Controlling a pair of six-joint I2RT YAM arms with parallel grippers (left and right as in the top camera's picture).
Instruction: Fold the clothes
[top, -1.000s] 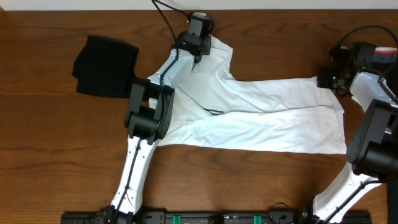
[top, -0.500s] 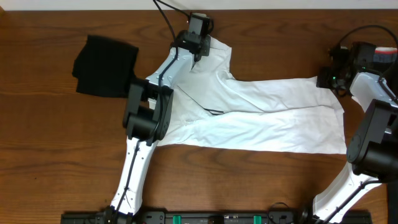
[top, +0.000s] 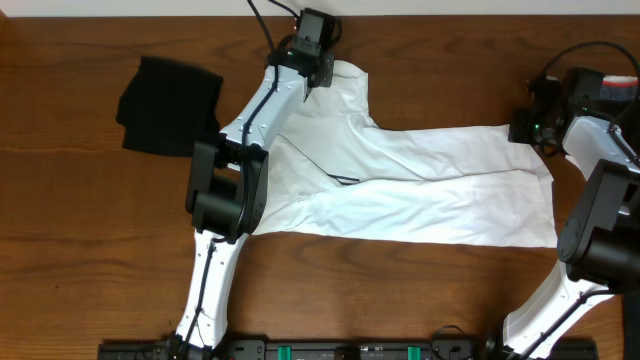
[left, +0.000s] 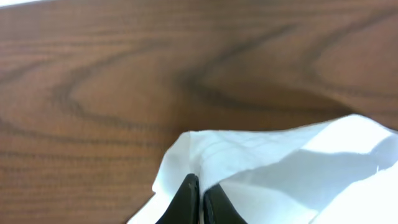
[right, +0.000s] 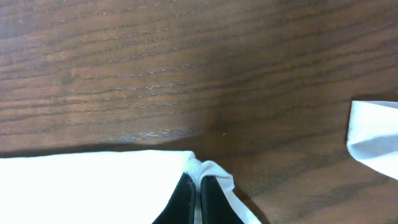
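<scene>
A large white T-shirt (top: 420, 185) lies spread across the table's middle, folded lengthwise, with a small dark mark near its centre. My left gripper (top: 322, 72) is at the shirt's far left corner, shut on a pinch of white cloth (left: 261, 168); its jaws (left: 200, 199) show at the bottom of the left wrist view. My right gripper (top: 528, 128) is at the shirt's far right corner, shut on the hem (right: 112, 186); its jaws (right: 198, 190) grip a bunched edge. A black garment (top: 168, 105) lies folded at the far left.
Brown wooden table (top: 100, 260). A white cloth scrap (right: 373, 134) shows at the right of the right wrist view. Cables run behind both arms at the table's far edge.
My left gripper has moved up and slightly left, pulling the shirt's corner with it. The right arm has not moved.
</scene>
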